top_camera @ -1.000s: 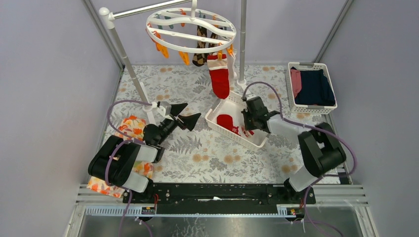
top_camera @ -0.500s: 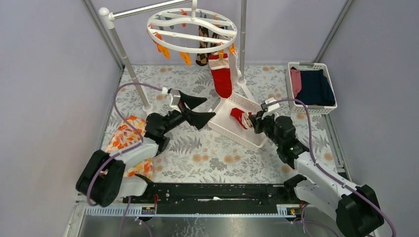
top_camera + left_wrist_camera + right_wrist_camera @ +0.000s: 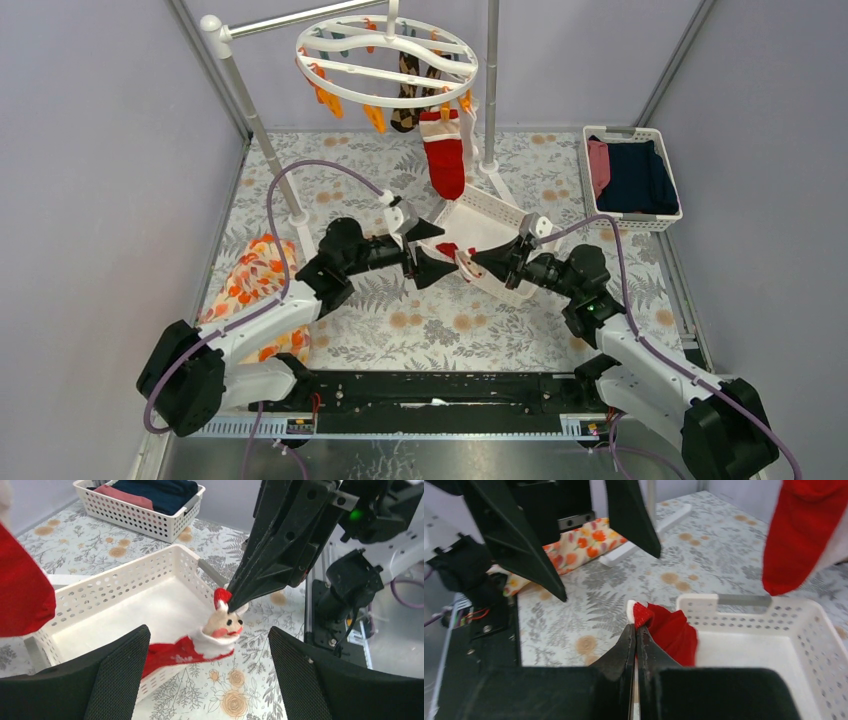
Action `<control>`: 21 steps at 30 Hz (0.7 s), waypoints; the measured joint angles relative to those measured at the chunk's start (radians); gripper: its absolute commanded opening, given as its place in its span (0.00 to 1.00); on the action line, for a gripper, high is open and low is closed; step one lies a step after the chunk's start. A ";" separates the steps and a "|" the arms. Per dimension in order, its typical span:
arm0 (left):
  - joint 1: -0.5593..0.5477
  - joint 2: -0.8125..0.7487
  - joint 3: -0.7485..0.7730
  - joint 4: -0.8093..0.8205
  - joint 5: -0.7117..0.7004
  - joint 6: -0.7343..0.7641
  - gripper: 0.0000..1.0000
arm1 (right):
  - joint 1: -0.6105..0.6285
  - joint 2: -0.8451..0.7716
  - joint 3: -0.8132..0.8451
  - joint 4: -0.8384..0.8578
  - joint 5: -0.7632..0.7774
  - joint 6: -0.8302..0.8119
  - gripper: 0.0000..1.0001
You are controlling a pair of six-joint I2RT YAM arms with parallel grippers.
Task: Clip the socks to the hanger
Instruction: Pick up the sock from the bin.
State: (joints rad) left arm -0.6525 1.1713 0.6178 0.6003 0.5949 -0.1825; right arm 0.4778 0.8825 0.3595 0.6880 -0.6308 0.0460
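- The right gripper (image 3: 636, 626), pressed together, pinches only the tip of the red sock (image 3: 200, 647) over the basket's (image 3: 125, 587) near rim. So thin a hold could slip and drop it back in.
- The left gripper (image 3: 450, 247), spread wide just outside that rim, faces the sock. Closing off-target might miss the limp cloth or strike the right gripper.
- The hanger (image 3: 350, 98) hangs well behind the basket. On the way up, the dangling sock could snag.

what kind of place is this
Likely a robot lab's mock laundry corner: a round drying hanger with socks clipped on, a basket of folded clothes, all inside a plain walled booth.
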 measured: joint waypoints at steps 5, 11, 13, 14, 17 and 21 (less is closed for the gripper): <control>-0.034 -0.007 0.045 -0.127 0.008 0.152 0.89 | 0.000 0.019 0.000 0.043 -0.140 0.026 0.00; -0.041 -0.004 0.059 -0.200 0.087 0.252 0.75 | 0.001 0.021 0.000 0.084 -0.240 0.054 0.00; -0.058 0.001 0.060 -0.221 0.103 0.272 0.66 | 0.002 0.016 0.000 0.089 -0.257 0.059 0.00; -0.068 0.002 0.061 -0.232 0.106 0.280 0.59 | 0.002 0.014 0.000 0.090 -0.264 0.060 0.00; -0.088 0.002 0.061 -0.269 0.116 0.306 0.37 | 0.003 0.012 0.000 0.091 -0.278 0.064 0.00; -0.093 0.002 0.061 -0.280 0.138 0.316 0.00 | 0.004 0.012 0.000 0.091 -0.281 0.066 0.00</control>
State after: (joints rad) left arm -0.7456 1.1732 0.6788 0.3202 0.7334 0.1333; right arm 0.4816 0.8948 0.3595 0.7788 -0.9115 0.1123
